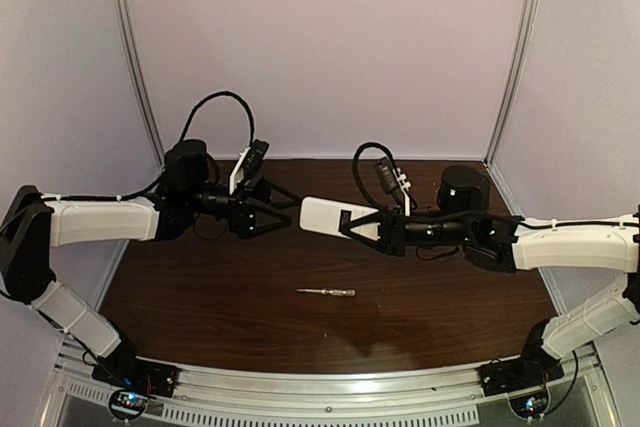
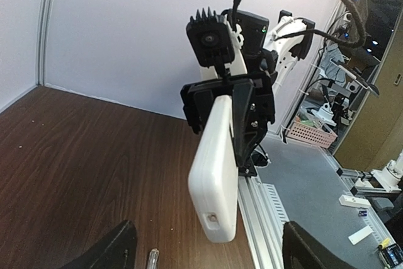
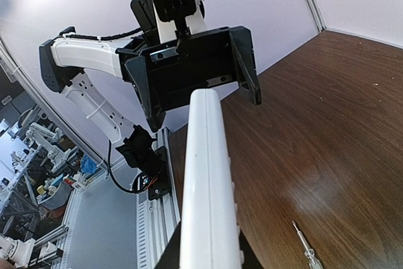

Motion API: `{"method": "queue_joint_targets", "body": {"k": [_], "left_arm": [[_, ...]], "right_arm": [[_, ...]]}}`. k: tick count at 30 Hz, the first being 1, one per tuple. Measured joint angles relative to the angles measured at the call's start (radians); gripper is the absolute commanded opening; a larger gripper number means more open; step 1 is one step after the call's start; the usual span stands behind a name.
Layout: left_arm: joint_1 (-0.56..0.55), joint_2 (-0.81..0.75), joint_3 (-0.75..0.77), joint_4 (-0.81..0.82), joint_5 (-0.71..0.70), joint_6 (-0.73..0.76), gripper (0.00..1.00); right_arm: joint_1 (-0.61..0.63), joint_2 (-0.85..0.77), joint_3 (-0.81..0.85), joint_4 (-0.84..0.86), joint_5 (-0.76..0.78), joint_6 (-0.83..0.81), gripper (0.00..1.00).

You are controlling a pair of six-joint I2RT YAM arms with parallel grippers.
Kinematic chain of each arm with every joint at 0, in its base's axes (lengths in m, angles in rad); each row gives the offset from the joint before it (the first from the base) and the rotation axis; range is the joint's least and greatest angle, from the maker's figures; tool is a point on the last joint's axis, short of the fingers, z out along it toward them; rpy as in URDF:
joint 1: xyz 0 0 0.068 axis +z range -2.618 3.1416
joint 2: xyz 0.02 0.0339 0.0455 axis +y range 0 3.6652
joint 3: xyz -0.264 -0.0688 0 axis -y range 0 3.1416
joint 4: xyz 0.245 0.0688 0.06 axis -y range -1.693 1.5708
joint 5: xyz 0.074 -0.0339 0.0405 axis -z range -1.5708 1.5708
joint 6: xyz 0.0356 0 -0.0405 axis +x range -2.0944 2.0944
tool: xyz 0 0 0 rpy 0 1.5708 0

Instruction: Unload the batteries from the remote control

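Note:
The remote control (image 1: pixel 325 215) is a flat white handset held in the air above the table, with my right gripper (image 1: pixel 352 225) shut on its right part. In the right wrist view I see the remote control (image 3: pixel 206 181) edge-on, rising from between the dark fingers (image 3: pixel 169 257). My left gripper (image 1: pixel 290 210) faces it from the left, open, its tips level with the remote's free end. In the left wrist view that free end (image 2: pixel 217 218) hangs between the spread fingers (image 2: pixel 119 247) without touching them. The batteries are hidden.
A thin screwdriver (image 1: pixel 326 292) with a clear handle lies on the dark wooden table (image 1: pixel 200 307), in front of the grippers. Its tip (image 3: pixel 305 247) shows to the right of the remote in the right wrist view. Aluminium rails (image 1: pixel 320 387) line the near edge.

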Motion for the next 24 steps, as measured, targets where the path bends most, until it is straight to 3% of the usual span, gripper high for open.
{"method": "queue_joint_targets", "body": {"k": [14, 18, 24], "left_arm": [[-0.072, 0.005, 0.016, -0.003, -0.024, -0.068, 0.49], [-0.087, 0.015, 0.019, -0.005, -0.044, -0.079, 0.47], [-0.091, 0.044, 0.027, -0.003, -0.06, -0.103, 0.37]], "right_arm": [[0.0, 0.113, 0.009, 0.125, -0.077, 0.014, 0.0], [0.0, 0.132, 0.017, 0.146, -0.092, 0.015, 0.0], [0.0, 0.133, 0.024, 0.175, -0.099, 0.015, 0.0]]}}
